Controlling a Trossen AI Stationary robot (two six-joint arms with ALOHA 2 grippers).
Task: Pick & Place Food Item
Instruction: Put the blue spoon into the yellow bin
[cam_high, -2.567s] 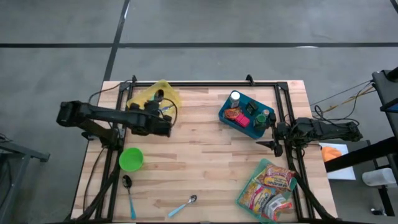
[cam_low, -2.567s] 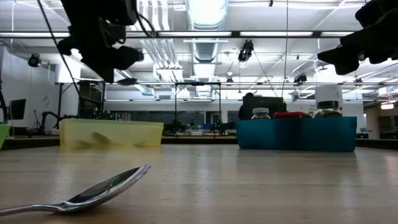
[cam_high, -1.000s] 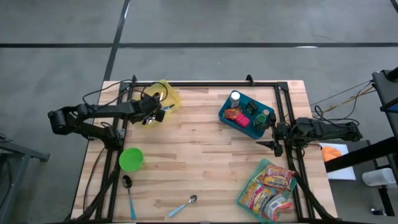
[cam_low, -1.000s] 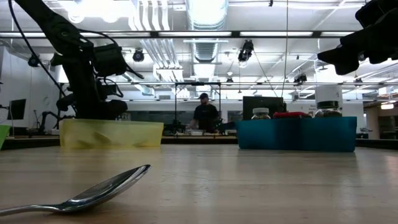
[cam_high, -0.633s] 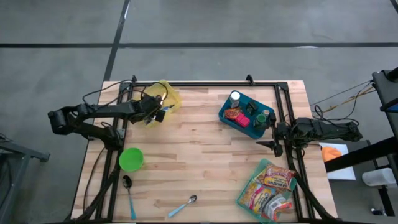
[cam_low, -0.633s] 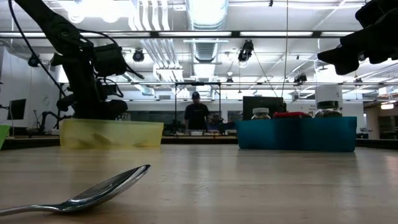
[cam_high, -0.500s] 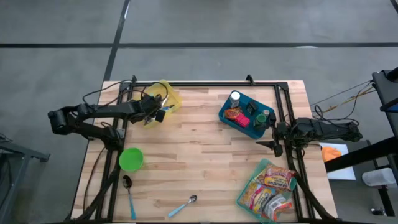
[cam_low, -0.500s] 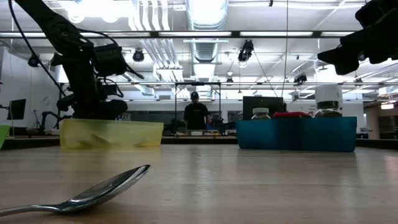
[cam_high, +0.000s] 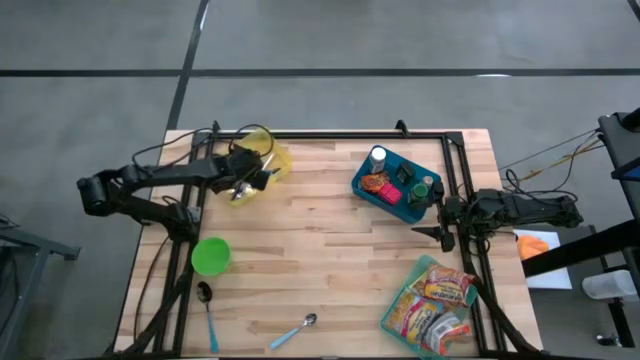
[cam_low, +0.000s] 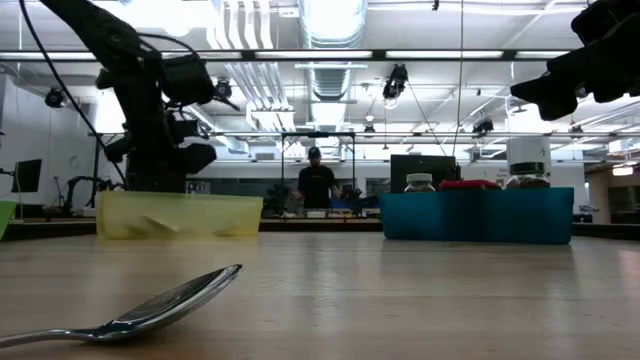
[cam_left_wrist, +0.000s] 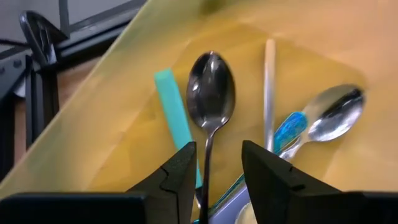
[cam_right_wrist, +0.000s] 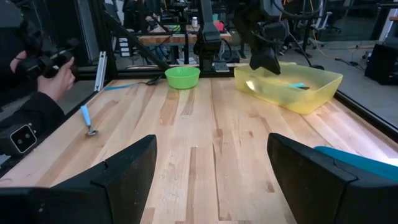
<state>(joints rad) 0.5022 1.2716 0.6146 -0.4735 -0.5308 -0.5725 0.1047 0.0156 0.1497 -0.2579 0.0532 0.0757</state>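
My left gripper (cam_left_wrist: 214, 180) hangs open over the yellow bin (cam_high: 264, 153), pointing steeply down into it; it also shows in the high view (cam_high: 240, 186) and the low view (cam_low: 172, 168). A metal spoon (cam_left_wrist: 211, 93) lies on the bin's floor with its handle running between my fingers; I see no touch. Beside it lie a teal handle (cam_left_wrist: 174, 112), a thin wooden stick (cam_left_wrist: 269, 93) and a second spoon (cam_left_wrist: 336, 115). Food shows in the blue bin (cam_high: 397, 185) and as packets (cam_high: 432, 300) at the near right. My right gripper (cam_right_wrist: 211, 180) waits open at the table's right edge (cam_high: 442, 218).
A green bowl (cam_high: 211, 256) and a black spoon (cam_high: 205, 296) sit near the left front. A blue-handled spoon (cam_high: 296, 332) lies at the near edge, large in the low view (cam_low: 150, 308). A person's hand (cam_right_wrist: 53, 67) shows beyond the table's near side.
My left gripper has come down over the yellow bin, turning a little. The spoons stay lying in the bin. A person far behind the table has shifted slightly.
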